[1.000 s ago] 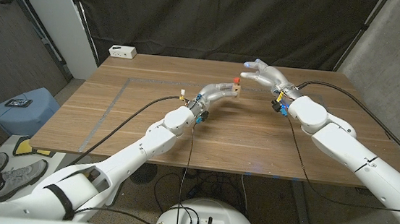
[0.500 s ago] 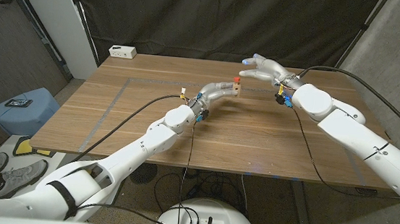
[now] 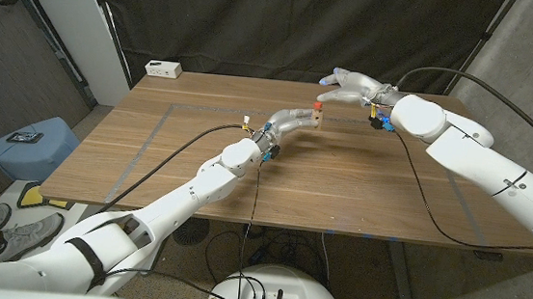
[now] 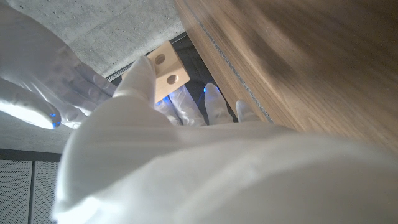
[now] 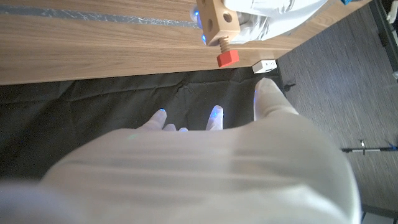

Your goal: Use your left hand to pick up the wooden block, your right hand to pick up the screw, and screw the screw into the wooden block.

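Wooden table (image 3: 340, 190): broad plank top, brown grain, a pale tape line running across its left half; black curtain (image 3: 287, 25) hung behind the far edge; grey concrete wall at right.

Left arm (image 3: 185, 196): white, enters from the lower left corner of the head view, reaches diagonally over the table toward its far middle; black cable trailing along it.

Right arm (image 3: 478, 168): white, enters from the right edge, reaches toward the far middle of the table; black cable looping above and below it.

Left hand (image 3: 293, 123): raised above the table near the far middle; fingers wrapped on the wooden block (image 3: 316, 121), which it holds off the surface; in the left wrist view the block (image 4: 163, 73) shows two round holes on its pale face and sits at the fingertips of the hand (image 4: 186, 149).

Right hand (image 3: 349, 85): just beyond and to the right of the block, fingers spread apart, nothing in its grasp; in the right wrist view the hand (image 5: 205, 162) is apart from the block (image 5: 219, 22), its fingertips short of it.

White box (image 3: 163, 68): small, at the table's far left corner.

Screw (image 3: 318, 107): red head, standing out of the block's upper face; in the right wrist view the screw (image 5: 227, 57) projects from the block with its shank seated in the wood, no finger touching it.
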Available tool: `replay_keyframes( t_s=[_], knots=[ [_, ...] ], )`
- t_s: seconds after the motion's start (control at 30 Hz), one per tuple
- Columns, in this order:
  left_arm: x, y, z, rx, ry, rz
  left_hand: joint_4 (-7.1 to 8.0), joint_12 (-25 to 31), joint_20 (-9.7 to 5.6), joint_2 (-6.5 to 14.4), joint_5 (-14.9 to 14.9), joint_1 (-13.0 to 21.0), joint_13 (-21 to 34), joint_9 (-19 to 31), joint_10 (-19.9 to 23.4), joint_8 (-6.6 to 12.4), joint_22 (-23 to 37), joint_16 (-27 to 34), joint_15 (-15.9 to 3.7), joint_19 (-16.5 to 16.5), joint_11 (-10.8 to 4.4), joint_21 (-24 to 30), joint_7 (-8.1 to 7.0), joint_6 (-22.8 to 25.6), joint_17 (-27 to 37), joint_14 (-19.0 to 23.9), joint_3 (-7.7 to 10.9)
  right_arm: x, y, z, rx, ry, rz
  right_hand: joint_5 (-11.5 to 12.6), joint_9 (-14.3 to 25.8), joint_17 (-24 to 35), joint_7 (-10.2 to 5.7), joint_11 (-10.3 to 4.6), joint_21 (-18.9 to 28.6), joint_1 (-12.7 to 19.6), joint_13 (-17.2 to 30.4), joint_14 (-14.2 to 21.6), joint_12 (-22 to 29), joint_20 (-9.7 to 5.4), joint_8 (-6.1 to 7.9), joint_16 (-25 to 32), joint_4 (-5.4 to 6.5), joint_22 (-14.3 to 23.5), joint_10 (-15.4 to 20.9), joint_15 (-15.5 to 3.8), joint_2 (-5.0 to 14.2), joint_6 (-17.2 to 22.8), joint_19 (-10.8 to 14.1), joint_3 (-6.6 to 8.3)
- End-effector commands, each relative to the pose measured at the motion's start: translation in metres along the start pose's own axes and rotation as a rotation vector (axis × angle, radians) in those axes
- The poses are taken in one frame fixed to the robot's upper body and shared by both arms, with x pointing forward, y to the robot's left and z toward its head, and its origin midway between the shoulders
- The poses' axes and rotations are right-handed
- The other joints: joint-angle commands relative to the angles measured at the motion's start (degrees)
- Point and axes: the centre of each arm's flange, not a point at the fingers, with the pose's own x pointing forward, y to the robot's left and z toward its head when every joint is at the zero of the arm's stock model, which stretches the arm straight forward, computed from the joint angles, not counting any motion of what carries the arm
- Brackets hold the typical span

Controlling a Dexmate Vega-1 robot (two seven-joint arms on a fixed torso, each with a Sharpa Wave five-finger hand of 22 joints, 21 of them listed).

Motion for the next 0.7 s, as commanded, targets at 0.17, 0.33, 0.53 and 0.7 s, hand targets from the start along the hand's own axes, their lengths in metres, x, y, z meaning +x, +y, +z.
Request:
replay_keyframes(
  t_s=[0.17,0.33,0.53,0.7],
  knots=[
    [0.000,-0.002,0.003,0.027,0.007,-0.001,0.14,0.42,0.23,0.44,0.41,0.32,4.39,0.14,0.82,0.24,0.29,-0.10,-4.60,0.18,-0.15,0.27,0.42,1.11,0.31,0.44,0.16,0.002,-0.016,0.016,-0.176,0.076,0.092,0.35,0.11,0.08,0.61,0.57,-0.01,0.76,0.20,-3.94,0.43,0.32,-0.18,0.05,-0.48,0.21,-3.96,0.69,0.70,0.55,-0.66,0.30],
    [-0.001,-0.004,0.003,0.027,0.009,0.001,0.11,0.44,0.26,0.51,0.42,0.44,4.41,0.14,0.87,0.24,0.29,-0.10,-4.61,0.17,-0.15,0.27,0.35,1.11,0.33,0.39,0.20,0.002,-0.018,0.021,-0.213,0.099,0.128,0.38,0.12,0.04,0.74,0.67,0.07,1.09,0.19,-3.95,0.44,0.28,-0.15,0.10,-0.62,0.21,-4.06,0.75,0.95,0.76,-0.61,0.53],
    [-0.002,-0.006,0.004,0.031,0.009,0.001,0.14,0.42,0.33,0.56,0.43,0.44,4.43,0.14,0.87,0.21,0.29,-0.05,-4.57,0.14,-0.15,0.26,0.45,1.04,0.37,0.48,0.19,0.003,-0.020,0.027,-0.256,0.117,0.160,0.43,0.12,0.00,0.89,0.86,0.16,1.55,0.19,-3.94,0.47,0.29,-0.22,0.17,-0.80,0.20,-4.13,0.93,1.31,0.74,-0.54,0.85],
    [-0.002,-0.008,0.004,0.032,0.009,-0.002,0.17,0.41,0.34,0.56,0.43,0.42,4.45,0.14,0.87,0.26,0.29,-0.06,-4.64,0.13,-0.15,0.26,0.45,1.17,0.39,0.45,0.18,0.004,-0.021,0.031,-0.284,0.130,0.177,0.45,0.12,-0.04,1.01,0.91,0.18,2.01,0.19,-4.16,0.44,0.35,-0.27,0.13,-1.01,0.19,-4.36,1.16,1.55,0.78,-0.60,1.13]
  ],
)
